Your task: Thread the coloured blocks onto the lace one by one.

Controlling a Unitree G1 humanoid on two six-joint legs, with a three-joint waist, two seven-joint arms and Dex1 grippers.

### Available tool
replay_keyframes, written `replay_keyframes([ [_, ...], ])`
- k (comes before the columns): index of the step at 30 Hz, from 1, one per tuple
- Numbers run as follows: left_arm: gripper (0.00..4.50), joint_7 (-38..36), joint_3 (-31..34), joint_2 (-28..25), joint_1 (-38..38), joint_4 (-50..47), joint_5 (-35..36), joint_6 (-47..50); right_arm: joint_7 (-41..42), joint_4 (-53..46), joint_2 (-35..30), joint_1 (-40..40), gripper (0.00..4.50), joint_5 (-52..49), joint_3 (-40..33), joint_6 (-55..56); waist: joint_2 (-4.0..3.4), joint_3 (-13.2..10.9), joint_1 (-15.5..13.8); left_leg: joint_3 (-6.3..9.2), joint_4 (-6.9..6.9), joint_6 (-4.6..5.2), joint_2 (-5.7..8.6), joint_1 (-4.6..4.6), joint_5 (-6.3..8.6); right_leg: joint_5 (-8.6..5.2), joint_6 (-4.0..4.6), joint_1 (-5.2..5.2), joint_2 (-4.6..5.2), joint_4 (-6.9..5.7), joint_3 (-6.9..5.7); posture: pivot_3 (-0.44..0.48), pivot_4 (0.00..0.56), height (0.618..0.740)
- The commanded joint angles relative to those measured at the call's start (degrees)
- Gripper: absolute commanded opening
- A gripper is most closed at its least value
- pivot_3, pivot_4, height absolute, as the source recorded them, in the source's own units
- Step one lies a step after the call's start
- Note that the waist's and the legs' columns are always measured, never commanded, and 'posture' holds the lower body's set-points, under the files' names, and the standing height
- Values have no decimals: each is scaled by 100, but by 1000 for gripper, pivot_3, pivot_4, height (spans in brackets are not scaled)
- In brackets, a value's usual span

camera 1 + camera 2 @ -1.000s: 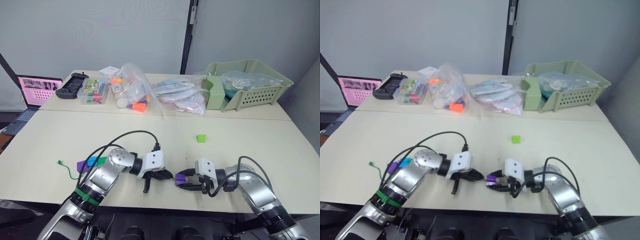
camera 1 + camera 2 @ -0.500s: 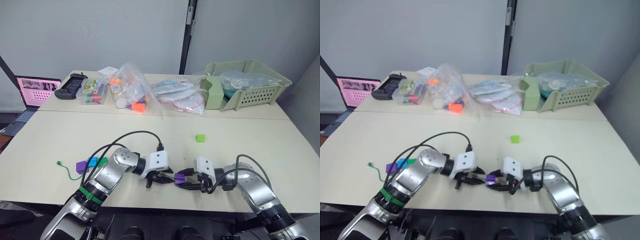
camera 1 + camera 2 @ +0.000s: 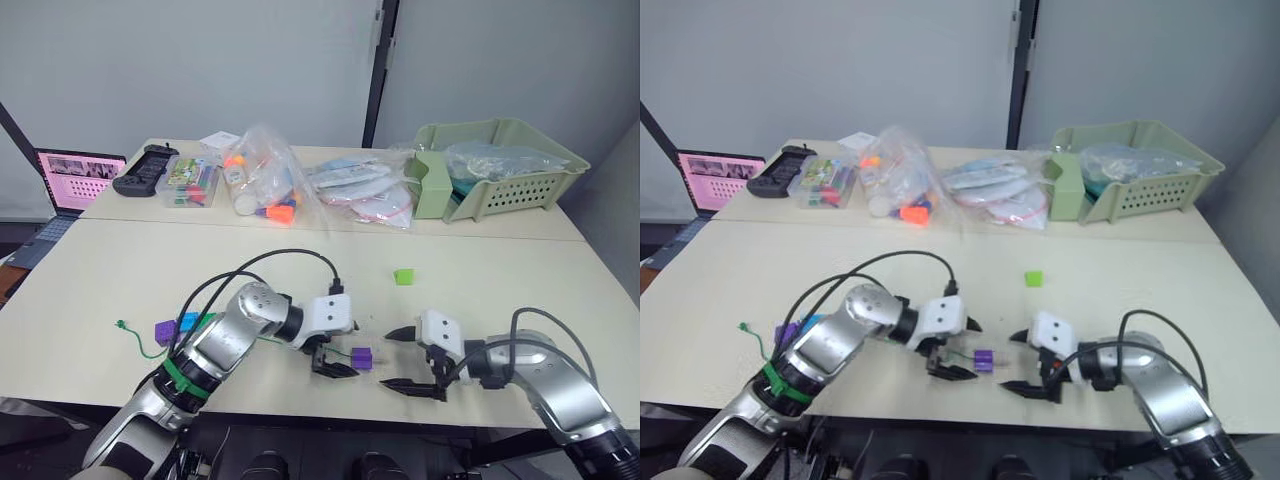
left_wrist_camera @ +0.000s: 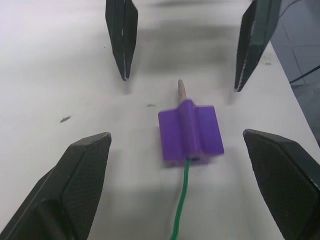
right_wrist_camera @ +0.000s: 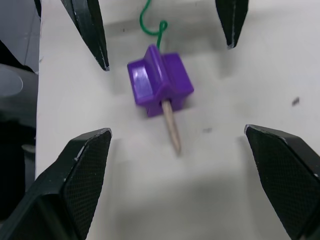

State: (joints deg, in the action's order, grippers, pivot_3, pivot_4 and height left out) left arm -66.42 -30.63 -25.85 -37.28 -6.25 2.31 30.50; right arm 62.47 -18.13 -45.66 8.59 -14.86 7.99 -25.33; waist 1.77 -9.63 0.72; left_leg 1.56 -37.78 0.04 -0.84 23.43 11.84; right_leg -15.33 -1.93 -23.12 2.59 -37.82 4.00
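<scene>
Seen up close from the wrists: purple block [image 4: 190, 132] lying threaded on the lace [image 4: 180, 205], pale tip [image 5: 170, 125] poking out, left gripper [image 3: 337, 347] and right gripper [image 3: 408, 358] both spread wide, grasping nothing.

The lace [image 4: 180, 200] runs off the picture's edge in the left wrist view, so where it goes from the purple block [image 4: 190, 133] is cut off there. From the head views the lace is too thin to follow across the worktop [image 3: 110, 270]; short green bits show by the far knot [image 3: 119, 325] and by the purple block between the grippers. The left arm [image 3: 225, 340] covers part of the blocks threaded by it [image 3: 178, 326], so their count is unsure. The laptop [image 3: 70, 180] is cut by the picture's edge. What fills the clear bags [image 3: 262, 180] is too small to tell.
</scene>
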Motion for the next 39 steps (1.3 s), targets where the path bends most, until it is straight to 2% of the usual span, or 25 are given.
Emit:
replay_keyframes([
  [1, 4457, 47, -144, -28, -209, -352, -112, 414, -117, -630, -98, 12, 4500, -247, -148, -455, 0, 0, 35, 0, 1, 0, -2, 0, 0, -3, -4, -2, -3, -1, 0, 0, 150, 740],
  [5, 4457, 129, -396, -52, -365, -389, -283, 858, -363, -839, -33, 148, 4500, -130, 50, -734, 0, 0, 47, 1, 4, 0, -7, -2, 0, -4, -7, -4, -8, -2, 1, 0, 150, 740],
  [14, 4457, 292, -690, -7, -455, -443, -524, 1120, -593, -805, -53, 290, 4500, 29, 280, -920, 0, 0, -4, 1, 1, 0, 0, 6, 0, -17, -29, -4, 0, 5, 1, 0, 150, 740],
  [18, 3316, 379, -696, 107, -450, -435, -493, 1214, -603, -802, -60, 284, 4500, 32, 316, -915, 0, 0, 0, 1, 1, 0, -1, 5, 0, -17, -30, -4, -1, 4, 0, 0, 150, 740],
  [22, 1930, 407, -699, 160, -454, -447, -476, 1277, -604, -757, -69, 288, 4500, 36, 325, -887, 0, 0, 2, 1, 1, 0, -1, 5, 0, -17, -30, -4, -1, 4, 0, 0, 150, 740],
  [24, 1373, 389, -686, 160, -442, -440, -437, 1283, -598, -656, -80, 281, 4500, 70, 327, -816, 0, 0, 1, 1, 1, 1, -1, 4, 0, -17, -29, -4, -2, 4, 0, 0, 150, 740],
  [34, 1360, 255, -687, 92, -466, -387, -389, 1094, -624, -169, 163, 420, 4500, 284, 535, -338, 0, 0, 4, 1, 1, 0, -1, 4, 0, -17, -29, -4, -2, 4, 0, 0, 150, 740],
  [35, 1360, 240, -689, 85, -468, -381, -392, 1072, -616, -98, 190, 442, 3971, 316, 553, -276, 0, 0, 5, 1, 1, 0, -1, 5, 0, -16, -27, -5, -1, 4, 0, 0, 150, 740],
  [39, 1360, 217, -687, 77, -474, -377, -409, 1039, -558, 284, 255, 523, 2679, 442, 626, 19, 0, 0, 3, 1, 1, 0, -1, 4, 0, -14, -24, -4, -1, 4, 0, 0, 150, 740],
])
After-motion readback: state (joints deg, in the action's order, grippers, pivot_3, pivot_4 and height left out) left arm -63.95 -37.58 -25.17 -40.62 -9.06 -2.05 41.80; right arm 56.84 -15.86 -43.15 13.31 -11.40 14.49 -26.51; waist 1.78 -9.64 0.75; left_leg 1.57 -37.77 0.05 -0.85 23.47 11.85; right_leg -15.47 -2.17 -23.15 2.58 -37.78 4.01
